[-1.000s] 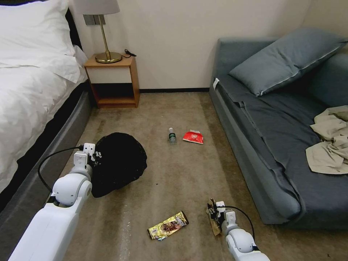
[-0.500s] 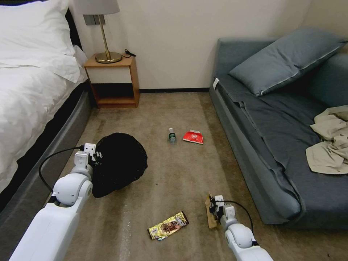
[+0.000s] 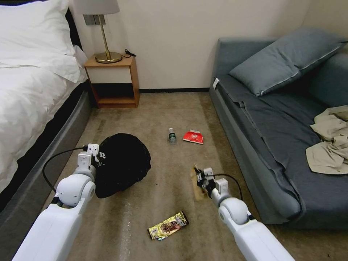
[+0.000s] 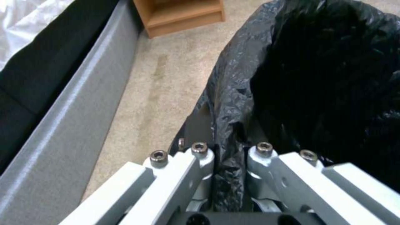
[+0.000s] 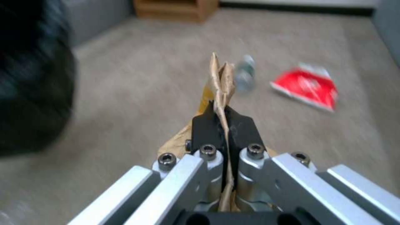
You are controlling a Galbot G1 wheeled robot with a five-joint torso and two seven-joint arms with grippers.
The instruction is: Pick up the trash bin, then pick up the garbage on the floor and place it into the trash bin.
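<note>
The trash bin, wrapped in a glossy black bag, hangs tilted just off the carpet at the left. My left gripper is shut on its rim; the left wrist view has that gripper pinching the black bag. Near the middle, my right gripper is shut on a tan paper bag, held above the floor. In the right wrist view the same gripper clamps the paper bag, with the bin off to one side. On the carpet lie a yellow-brown snack wrapper, a red packet and a small clear bottle.
A white bed runs along the left, with a wooden nightstand and lamp at the back wall. On the right stands a grey sofa with a pillow and a beige cloth. Open carpet lies between bed and sofa.
My right gripper has risen with the paper bag and swung left and forward, toward the bin. The left gripper and bin have edged slightly right.
</note>
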